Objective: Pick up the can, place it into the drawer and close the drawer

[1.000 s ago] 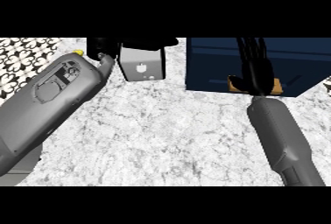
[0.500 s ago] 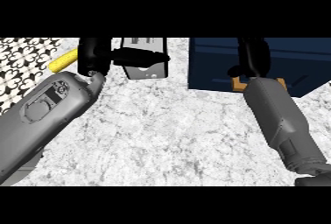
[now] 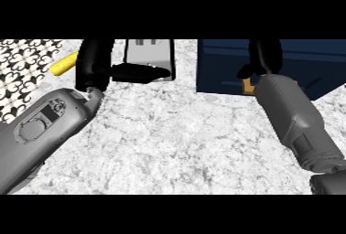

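Head view, right hand reaching over the blue drawer, its grasp impossible to tell, left hand hovering open left of the drawer, above the marble tabletop.

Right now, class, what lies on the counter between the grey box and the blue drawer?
In the head view, only bare marbled counter shows between the grey box and the blue drawer; nothing stands in that strip.

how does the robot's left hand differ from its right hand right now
The left hand shows at the upper left beside a grey object, thumb pointing across it; the right hand reaches over the dark blue drawer at the upper right. The left shows more of itself; the right is mostly cut off by the view's edge. Both are black on grey forearms.
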